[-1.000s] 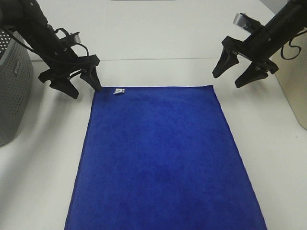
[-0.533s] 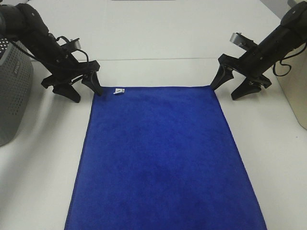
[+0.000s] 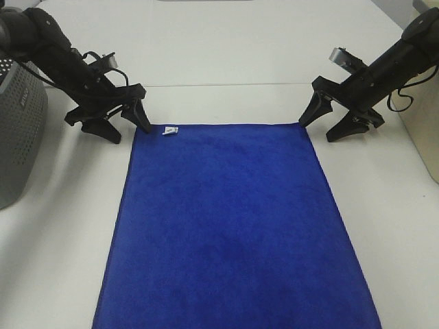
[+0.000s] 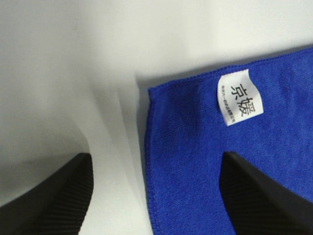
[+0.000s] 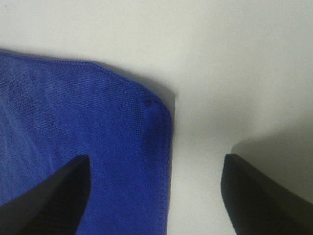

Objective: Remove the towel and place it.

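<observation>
The towel point(image 3: 230, 226) is a deep blue plush cloth lying flat on the white table, with a small white tag point(image 3: 170, 130) near its far left corner. My left gripper point(image 3: 129, 131) is open and straddles that corner, one finger over the cloth and one over bare table. The left wrist view shows the towel corner point(image 4: 195, 161) and tag point(image 4: 239, 98) between the dark fingertips point(image 4: 54, 200). My right gripper point(image 3: 316, 130) is open and straddles the far right corner. In the right wrist view the towel point(image 5: 88, 127) lies between its fingertips point(image 5: 264, 196).
A grey perforated basket point(image 3: 17, 137) stands at the left edge of the table. A beige box point(image 3: 426, 130) stands at the right edge. White table point(image 3: 226, 55) stretches behind the towel and along both its sides.
The right gripper has come down and inward onto the towel's far right corner. The left gripper has shifted slightly toward the far left corner. The towel has not moved.
</observation>
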You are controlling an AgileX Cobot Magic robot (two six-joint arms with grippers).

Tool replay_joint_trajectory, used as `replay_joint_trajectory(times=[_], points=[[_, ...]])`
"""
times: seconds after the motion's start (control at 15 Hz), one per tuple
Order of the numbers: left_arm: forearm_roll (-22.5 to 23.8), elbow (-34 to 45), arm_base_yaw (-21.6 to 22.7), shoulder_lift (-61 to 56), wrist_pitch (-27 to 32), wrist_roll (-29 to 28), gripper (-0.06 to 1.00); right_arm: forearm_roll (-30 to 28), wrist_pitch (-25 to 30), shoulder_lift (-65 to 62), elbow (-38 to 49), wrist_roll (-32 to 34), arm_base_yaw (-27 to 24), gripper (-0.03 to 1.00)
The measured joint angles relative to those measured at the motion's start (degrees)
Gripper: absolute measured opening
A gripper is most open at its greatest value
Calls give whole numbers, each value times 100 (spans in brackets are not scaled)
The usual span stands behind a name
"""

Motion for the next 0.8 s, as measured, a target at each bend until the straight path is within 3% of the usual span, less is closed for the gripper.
replay_joint_trajectory(times=[0.33, 0.6, 0.8], points=[[-74, 0, -46, 11, -132, 132, 67, 86, -160, 34, -11, -29, 86, 73], [-195, -40, -418, 86, -498, 138, 67, 229, -252, 172, -80, -34, 241, 70], [-218, -40, -596, 109, -762, 138, 60, 80, -481, 183, -80, -34, 510, 59]])
